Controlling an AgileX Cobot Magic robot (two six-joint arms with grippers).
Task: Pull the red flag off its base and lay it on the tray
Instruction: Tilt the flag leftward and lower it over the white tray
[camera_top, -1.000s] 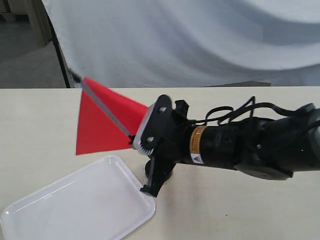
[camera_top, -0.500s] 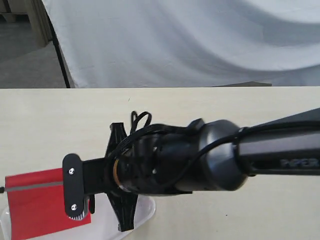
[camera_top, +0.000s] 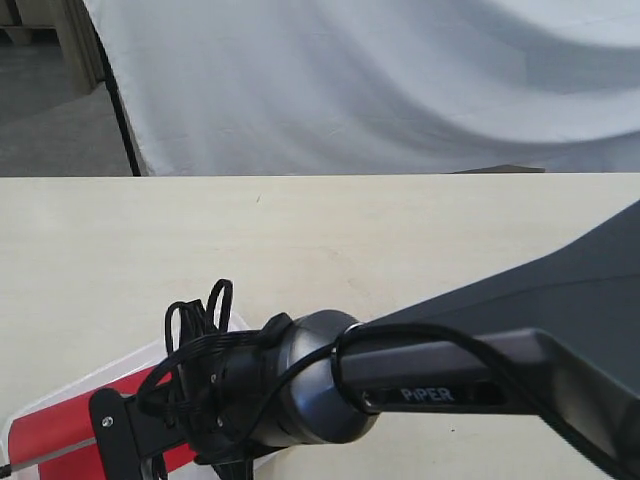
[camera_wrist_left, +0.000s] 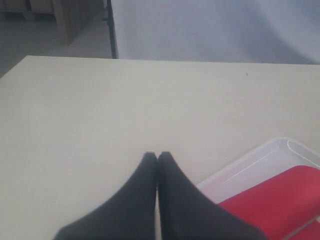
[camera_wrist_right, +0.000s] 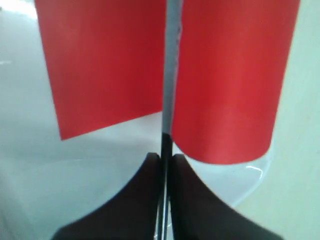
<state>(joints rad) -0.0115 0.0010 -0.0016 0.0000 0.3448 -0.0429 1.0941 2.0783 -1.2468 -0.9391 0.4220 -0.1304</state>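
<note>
My right gripper (camera_wrist_right: 166, 157) is shut on the thin stick (camera_wrist_right: 171, 75) of the red flag (camera_wrist_right: 110, 65). The cloth spreads on both sides of the stick over the white tray (camera_wrist_right: 50, 170), and one side curls. In the exterior view the right arm reaches across to the bottom left. There my right gripper (camera_top: 209, 395) holds the red flag (camera_top: 50, 435) low over the tray (camera_top: 135, 360). Whether the cloth touches the tray I cannot tell. My left gripper (camera_wrist_left: 157, 155) is shut on nothing above bare table, beside the tray (camera_wrist_left: 270, 152) and the red flag (camera_wrist_left: 280, 200). The base is out of view.
The pale wooden table (camera_top: 350, 230) runs back to a white cloth backdrop (camera_top: 400, 80). The right arm's dark body (camera_top: 480, 370) and its cable loops (camera_top: 195, 315) hide most of the tray and the table's near right part.
The right arm has swung the flag from a raised slant above the table down and left over the tray. It has dropped lower and closer to the camera.
</note>
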